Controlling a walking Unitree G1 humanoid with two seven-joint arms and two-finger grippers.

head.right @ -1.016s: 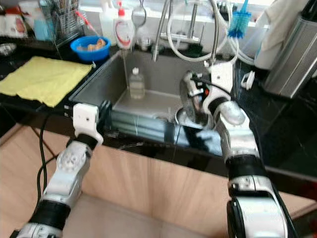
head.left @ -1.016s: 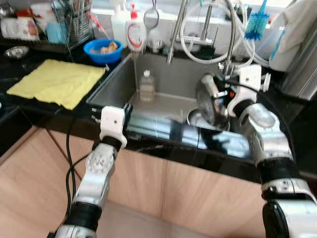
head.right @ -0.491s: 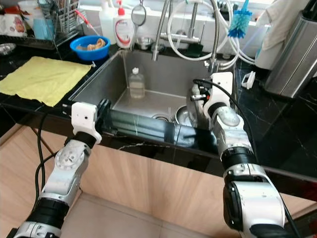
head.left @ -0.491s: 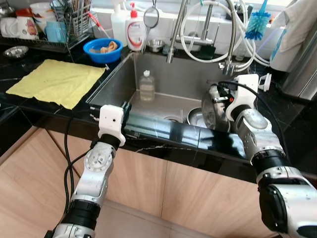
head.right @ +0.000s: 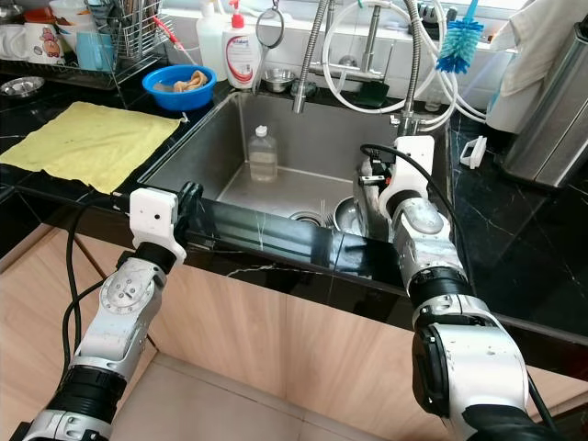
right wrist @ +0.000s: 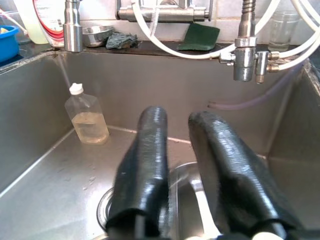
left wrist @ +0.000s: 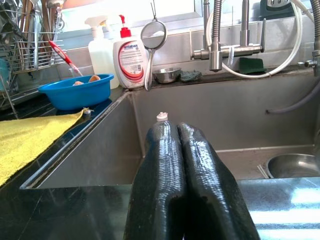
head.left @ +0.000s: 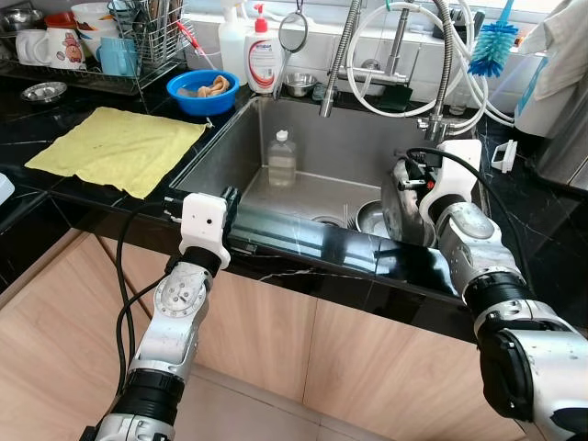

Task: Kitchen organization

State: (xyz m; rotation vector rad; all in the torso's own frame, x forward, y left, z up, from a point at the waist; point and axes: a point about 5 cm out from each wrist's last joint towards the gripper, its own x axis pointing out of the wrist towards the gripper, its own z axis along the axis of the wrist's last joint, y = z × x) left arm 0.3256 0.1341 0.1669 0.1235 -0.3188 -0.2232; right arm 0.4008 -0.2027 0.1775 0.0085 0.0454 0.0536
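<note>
while the robot is standing at the sink, the tidying is looking only just begun. close to it, the left gripper is resting at the front edge of the sink, with its two fingers pressed together and holding nothing. the right gripper is reaching down into the sink, its fingers a little apart, and it is hard to tell if they are pinching the edge of the metal pan leaning next to it. a metal bowl and a spoon are lying at the bottom of the sink, so these are probably still waiting to be put away. farther in, a bottle is standing near the back wall. past the sink, a yellow cloth, a blue bowl and a soap bottle are sitting on the counter.

since a second ago, the camera is seeing more of the counter. the right gripper is sitting a bit lower, and the left gripper is staying put.
</note>
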